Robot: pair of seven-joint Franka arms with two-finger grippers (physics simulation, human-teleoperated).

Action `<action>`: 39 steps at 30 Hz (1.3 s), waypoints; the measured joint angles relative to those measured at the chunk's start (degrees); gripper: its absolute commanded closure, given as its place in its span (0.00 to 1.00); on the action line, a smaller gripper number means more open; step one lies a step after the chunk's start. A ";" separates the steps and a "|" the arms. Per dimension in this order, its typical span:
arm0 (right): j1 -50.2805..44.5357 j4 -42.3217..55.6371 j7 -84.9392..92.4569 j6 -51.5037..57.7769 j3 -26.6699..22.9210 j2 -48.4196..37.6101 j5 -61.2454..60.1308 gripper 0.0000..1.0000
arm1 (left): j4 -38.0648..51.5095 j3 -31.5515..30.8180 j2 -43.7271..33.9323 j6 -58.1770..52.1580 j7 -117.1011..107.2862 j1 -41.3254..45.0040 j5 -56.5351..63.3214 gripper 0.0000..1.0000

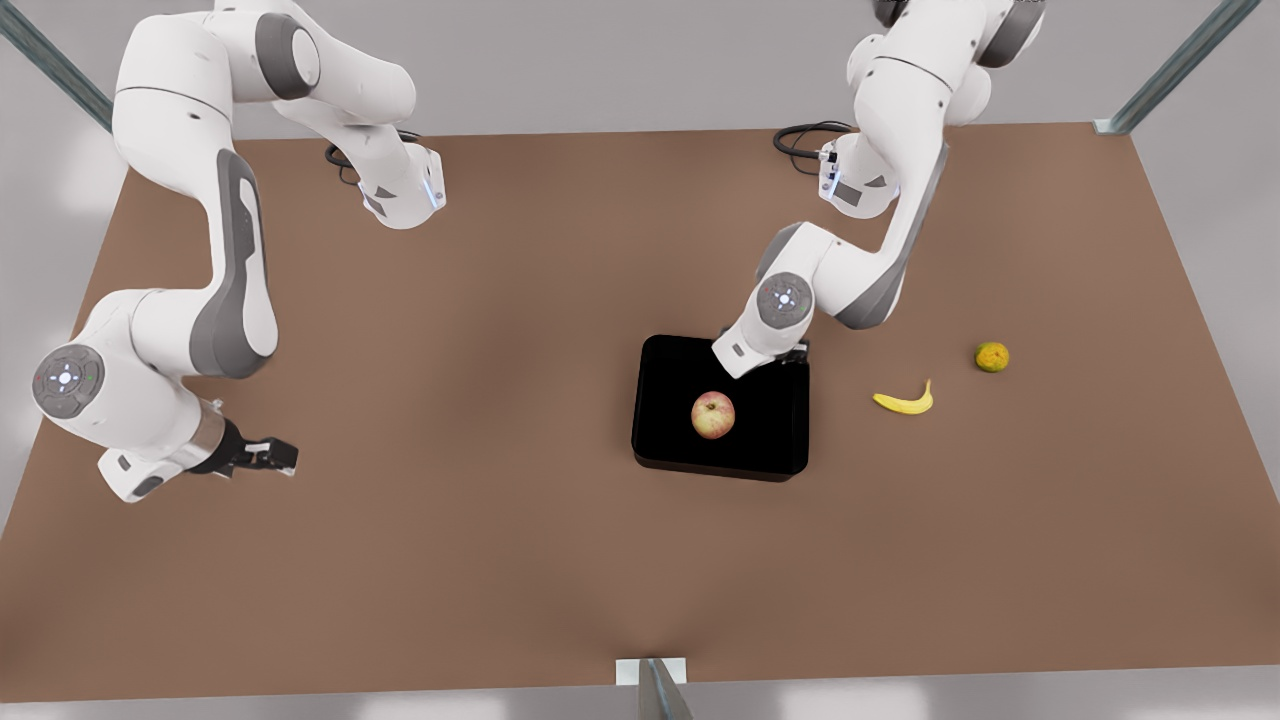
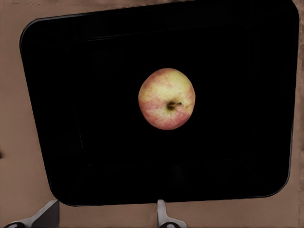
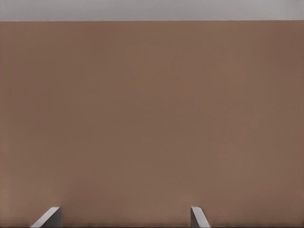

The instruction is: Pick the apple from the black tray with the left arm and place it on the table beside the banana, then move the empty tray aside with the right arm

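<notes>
Nearest the front edge of the desk [image 1: 520, 560] there's only bare matte brown top, flat and even. On the front view's left, the right arm [image 1: 170, 330] waits well apart from everything, its gripper [image 1: 275, 455] low over the desk and pointing sideways across it. Right wrist view: two pale fingertips [image 3: 47, 217] set wide apart with plain brown desk between them, so that gripper is open and empty.

Middle of the desk: black tray [image 1: 720, 405], shallow, glossy, rectangular with rounded corners and a low rim, lying flat. The apple [image 1: 713, 415] sits in it, roughly centred, round, red-and-yellow blush, smooth skin, dark stem dimple facing up in the left wrist view [image 2: 166, 99]. It touches nothing but the tray floor.

The left arm [image 1: 850, 260] reaches in from the back on the front view's right; its white wrist hangs over the tray's far edge and covers the gripper in the front view. In the left wrist view the left gripper [image 2: 107, 213] looks down on the tray [image 2: 52, 118], fingertips [image 2: 162, 214] spread with a gap between them, holding nothing, apart from the apple. Open.

On the front view's right of the tray, apart from it: banana [image 1: 905, 401], small, curved, yellow, lying flat. A bit farther and more to that side, a small round yellow-orange fruit [image 1: 992, 356], dull skin. Nothing lies between tray and banana.

Far back: black cables [image 1: 805, 140] coiled by the arm bases, grey metal frame struts [image 1: 1180, 65] at the corners, pale wall.
</notes>
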State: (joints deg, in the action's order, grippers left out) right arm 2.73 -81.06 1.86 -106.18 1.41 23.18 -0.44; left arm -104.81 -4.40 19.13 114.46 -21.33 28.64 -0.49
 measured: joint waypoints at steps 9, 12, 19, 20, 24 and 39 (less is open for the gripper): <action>-0.08 0.08 0.27 1.90 0.06 -0.03 0.84 0.00 | 9.13 0.36 11.98 9.19 -7.45 -0.35 1.39 0.00; -0.09 0.08 0.33 2.12 0.09 0.00 1.39 0.00 | 10.92 0.24 13.10 11.15 -9.49 -0.06 1.36 0.00; -0.09 0.08 0.42 2.34 0.09 0.00 1.74 0.00 | 12.58 0.11 16.74 13.33 -13.79 2.28 3.68 0.00; -0.09 0.08 0.43 2.36 0.09 0.00 1.76 0.00 | 11.31 0.14 16.54 13.69 -14.28 2.37 4.32 0.00; -0.09 0.08 0.48 2.40 0.09 0.00 1.84 0.00 | 6.35 0.17 14.19 15.12 -16.01 2.40 8.26 0.00; -0.09 0.08 0.61 2.44 0.09 0.00 1.87 0.00 | 5.24 0.01 15.61 21.54 -21.33 2.96 7.49 0.00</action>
State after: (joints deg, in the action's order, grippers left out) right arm 2.64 -80.98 2.47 -103.74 1.50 23.18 1.43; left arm -99.58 -4.39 34.74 136.00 -42.67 31.60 7.00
